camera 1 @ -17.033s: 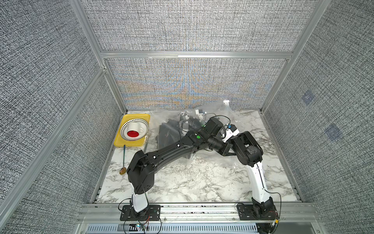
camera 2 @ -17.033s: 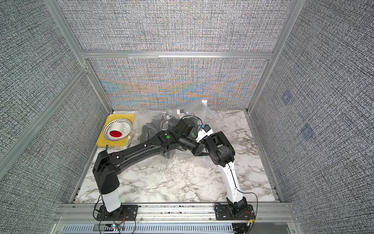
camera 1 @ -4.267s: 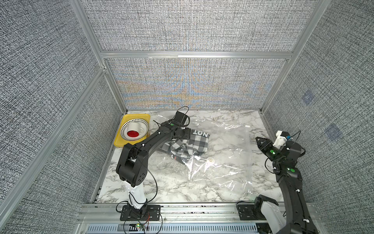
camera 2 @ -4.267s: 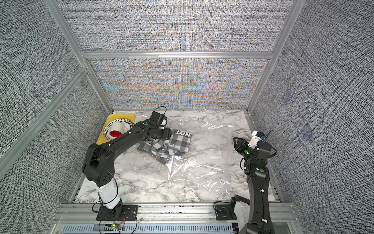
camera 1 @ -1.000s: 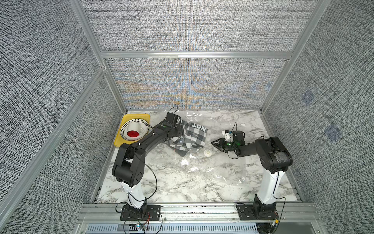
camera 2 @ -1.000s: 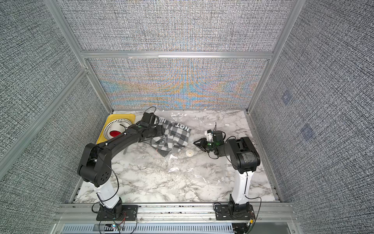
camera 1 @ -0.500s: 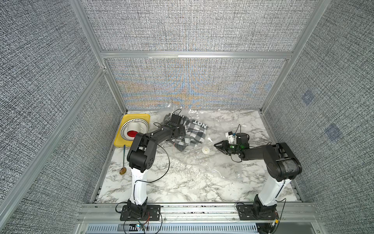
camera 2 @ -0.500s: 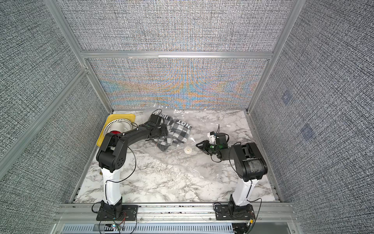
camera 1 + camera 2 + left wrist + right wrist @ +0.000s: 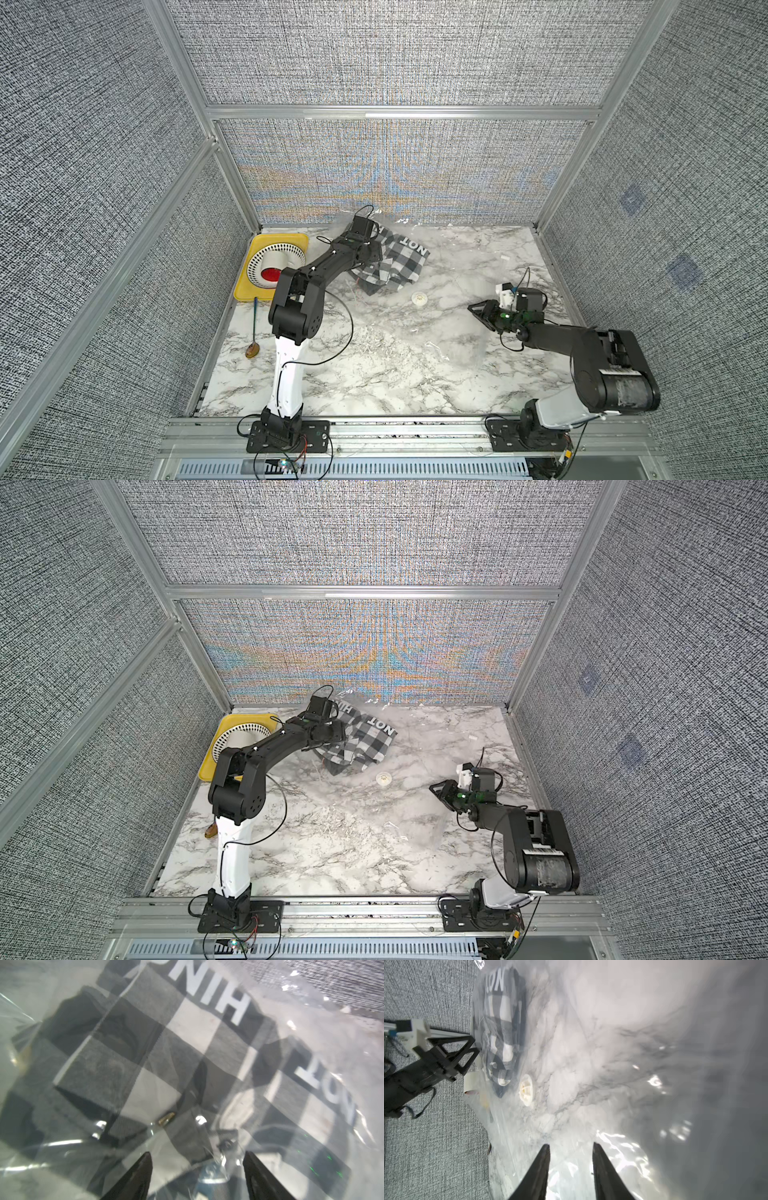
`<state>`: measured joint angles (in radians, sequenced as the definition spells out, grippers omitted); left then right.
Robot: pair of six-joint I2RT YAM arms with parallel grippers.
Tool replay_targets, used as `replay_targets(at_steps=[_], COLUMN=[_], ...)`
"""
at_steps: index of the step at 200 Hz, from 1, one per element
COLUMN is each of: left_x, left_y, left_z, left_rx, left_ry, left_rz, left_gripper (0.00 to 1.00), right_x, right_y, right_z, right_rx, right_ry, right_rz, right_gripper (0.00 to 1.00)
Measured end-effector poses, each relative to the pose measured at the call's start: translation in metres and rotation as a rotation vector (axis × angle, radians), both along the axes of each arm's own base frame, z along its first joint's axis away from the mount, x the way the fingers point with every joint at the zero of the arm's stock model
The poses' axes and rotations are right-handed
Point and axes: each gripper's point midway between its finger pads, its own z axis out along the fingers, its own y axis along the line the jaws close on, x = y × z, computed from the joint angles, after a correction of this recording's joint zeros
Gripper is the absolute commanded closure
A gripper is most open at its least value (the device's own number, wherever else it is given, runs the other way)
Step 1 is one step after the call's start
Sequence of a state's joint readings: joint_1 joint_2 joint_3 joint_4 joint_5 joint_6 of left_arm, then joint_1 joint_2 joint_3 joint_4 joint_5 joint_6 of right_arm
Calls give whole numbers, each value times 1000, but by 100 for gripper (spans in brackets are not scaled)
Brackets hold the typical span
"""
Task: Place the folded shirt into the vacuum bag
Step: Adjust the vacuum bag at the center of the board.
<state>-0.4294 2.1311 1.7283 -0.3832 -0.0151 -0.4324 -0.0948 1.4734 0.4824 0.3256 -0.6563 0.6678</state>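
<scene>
1. Grey woven walls on three sides of a marble-patterned table (image 9: 374, 386), with a yellow tray (image 9: 301, 239) in the back left corner.
2. Checked black-and-white folded shirt (image 9: 395, 262) at the back, just beside the tray and near the rear wall. Seen through the crinkled clear film of the vacuum bag (image 9: 432, 345) and judged to be inside it. Round white valve (image 9: 419, 297) on the film, near the shirt.
3. Left gripper (image 9: 197, 1154) right at the shirt's edge, jaws wide apart, nothing clearly pinched.
4. Right gripper (image 9: 571, 1144) low over the bag's right side, jaws partly apart, seemingly empty.
5. Compared with a few seconds back: shirt and bag dragged rearward, film bunched instead of flat. Right arm brought down from a raised, withdrawn pose, then backed slightly away from the valve.
6. Likely meaning: insertion largely done. Probably left to do: seating the shirt deeper and withdrawing both arms.
</scene>
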Motion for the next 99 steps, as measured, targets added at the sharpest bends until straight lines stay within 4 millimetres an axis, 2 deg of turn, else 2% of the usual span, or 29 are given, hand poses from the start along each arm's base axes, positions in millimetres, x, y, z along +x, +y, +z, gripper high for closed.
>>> replay_targets(at_steps=[16,37,66,99], left_x=[-15,-40,-80,-88], left_y=[-21,-56,-115,-169], left_z=[32,47,45,23], left_rx=[-46,-76,-124,-165], left_ry=[-32,-24,29,85], left_rz=[-65,-156,-311,-399], left_gripper=[28,28,27,28], right_x=[2,6,16,30], right_y=[-24,-55,-100,-131], right_z=[16,38,60,65], right_rx=[-13,-38,-65,-52], right_ry=[-41,-89,-137,-135], right_rz=[-62,-138,-237,-301], right_gripper=[62,61,58,46])
